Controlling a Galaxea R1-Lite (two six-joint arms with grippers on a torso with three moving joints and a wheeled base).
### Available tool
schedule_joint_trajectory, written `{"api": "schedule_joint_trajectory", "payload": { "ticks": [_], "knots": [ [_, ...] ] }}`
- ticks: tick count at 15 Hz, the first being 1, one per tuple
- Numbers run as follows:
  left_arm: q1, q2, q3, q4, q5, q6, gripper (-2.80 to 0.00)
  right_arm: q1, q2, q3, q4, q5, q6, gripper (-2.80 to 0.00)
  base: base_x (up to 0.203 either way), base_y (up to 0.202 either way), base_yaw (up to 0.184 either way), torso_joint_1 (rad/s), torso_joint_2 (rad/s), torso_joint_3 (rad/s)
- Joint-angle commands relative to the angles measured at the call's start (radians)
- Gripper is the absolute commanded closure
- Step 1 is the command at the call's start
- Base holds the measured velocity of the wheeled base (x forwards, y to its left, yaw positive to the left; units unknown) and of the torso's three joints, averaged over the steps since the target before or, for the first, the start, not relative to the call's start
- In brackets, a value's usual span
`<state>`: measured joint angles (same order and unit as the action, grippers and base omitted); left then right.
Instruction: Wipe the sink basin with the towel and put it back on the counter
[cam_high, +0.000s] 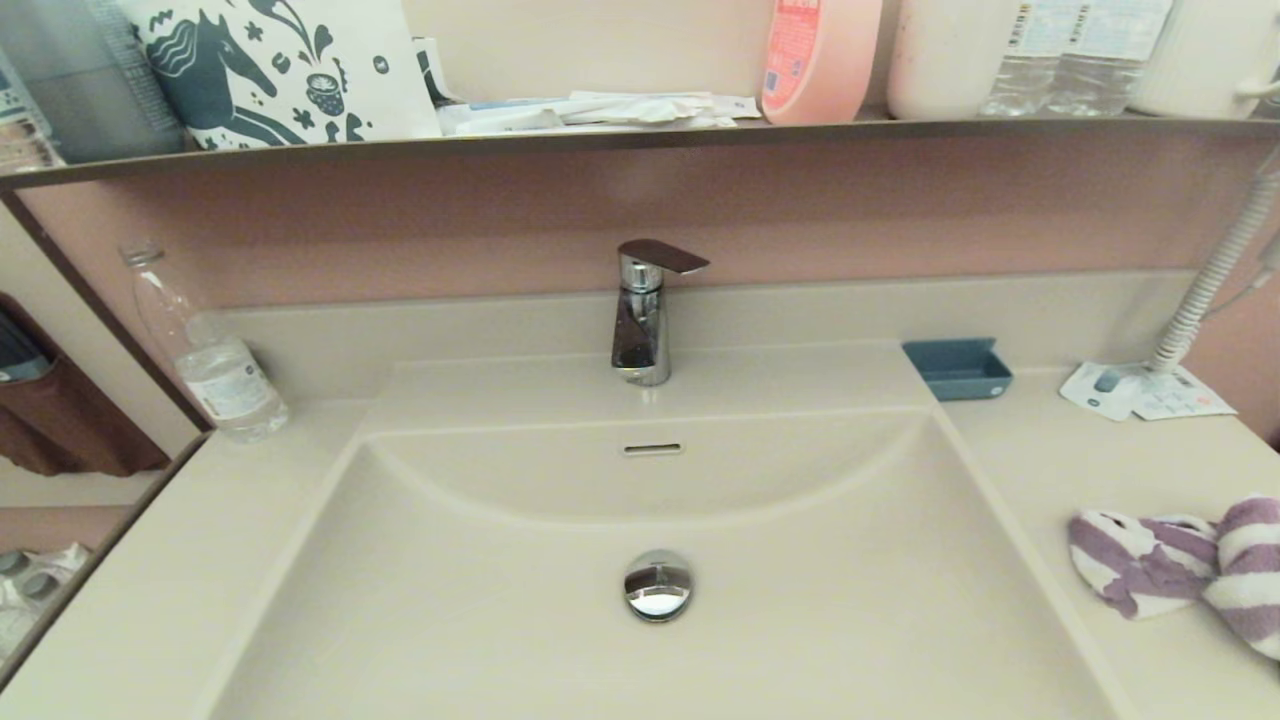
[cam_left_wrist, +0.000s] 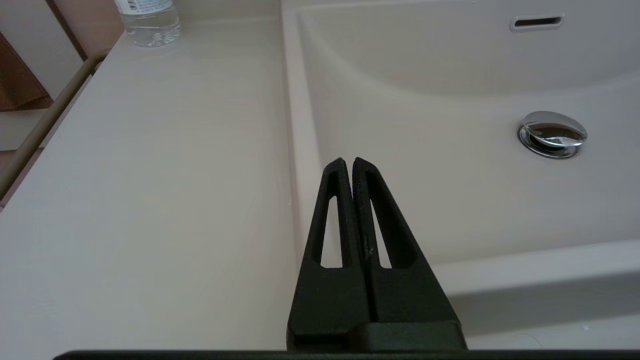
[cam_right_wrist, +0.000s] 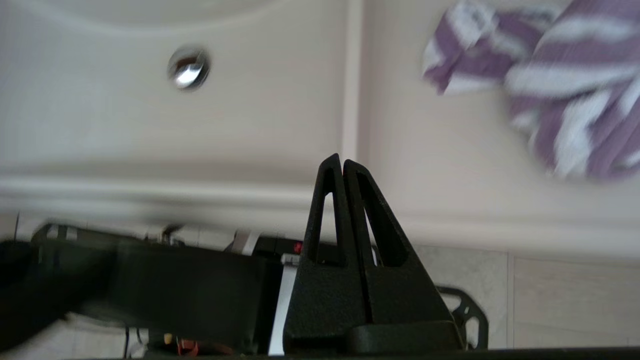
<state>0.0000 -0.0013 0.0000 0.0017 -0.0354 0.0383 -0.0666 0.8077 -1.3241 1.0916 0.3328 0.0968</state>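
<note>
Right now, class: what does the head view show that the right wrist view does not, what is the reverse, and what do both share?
Head view only: chrome tap, small blue tray, clear plastic bottle. Right wrist view only: the shut black right gripper and tiled floor. Both: purple-and-white striped towel on the cream counter, cream sink basin, round chrome drain plug.

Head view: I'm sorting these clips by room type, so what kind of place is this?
Most likely a home or hotel bathroom vanity: a moulded sink basin with a chrome faucet, a striped towel on the counter, and toiletry bottles on the shelf above.
</note>
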Motion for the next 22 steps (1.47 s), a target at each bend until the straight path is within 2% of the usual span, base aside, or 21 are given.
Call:
{"api": "schedule_joint_trajectory", "payload": {
  "ticks": [1, 4, 7, 11, 14, 16, 18, 22],
  "knots": [
    [0.0, 0.001, 0.0, 0.0, -0.001, 0.0, 0.0, 0.027, -0.211, 0.066, 0.034, 0.004, -0.006, 0.0, 0.0, 0.0, 0.0, 0.0, 0.0, 0.0],
    [0.0, 0.001, 0.0, 0.0, -0.001, 0.0, 0.0, 0.035, -0.409, 0.132, 0.052, -0.014, -0.012, 0.0, 0.0, 0.0, 0.0, 0.0, 0.0, 0.0],
    [0.0, 0.001, 0.0, 0.0, -0.001, 0.0, 0.0, 0.042, -0.584, 0.272, -0.055, -0.071, -0.02, 0.0, 0.0, 0.0, 0.0, 0.0, 0.0, 0.0],
    [0.0, 0.001, 0.0, 0.0, 0.0, 0.0, 0.0, 0.056, -0.738, 0.615, -0.364, -0.184, -0.038, 0.0, 0.0, 0.0, 0.0, 0.0, 0.0, 0.0],
    [0.0, 0.001, 0.0, 0.0, 0.0, 0.0, 0.0, 0.058, -0.784, 0.981, -0.808, -0.243, -0.04, 0.0, 0.0, 0.0, 0.0, 0.0, 0.0, 0.0],
    [0.0, 0.001, 0.0, 0.0, 0.0, 0.0, 0.0, 0.058, -0.797, 1.182, -1.031, -0.271, -0.058, 0.0, 0.0, 0.0, 0.0, 0.0, 0.0, 0.0],
    [0.0, 0.001, 0.0, 0.0, 0.0, 0.0, 0.0, 0.059, -0.806, 1.298, -1.146, -0.296, -0.071, 0.0, 0.0, 0.0, 0.0, 0.0, 0.0, 0.0],
    [0.0, 0.001, 0.0, 0.0, 0.0, 0.0, 0.0, 0.059, -0.808, 1.324, -1.151, -0.328, -0.094, 0.0, 0.0, 0.0, 0.0, 0.0, 0.0, 0.0]
  ]
}}
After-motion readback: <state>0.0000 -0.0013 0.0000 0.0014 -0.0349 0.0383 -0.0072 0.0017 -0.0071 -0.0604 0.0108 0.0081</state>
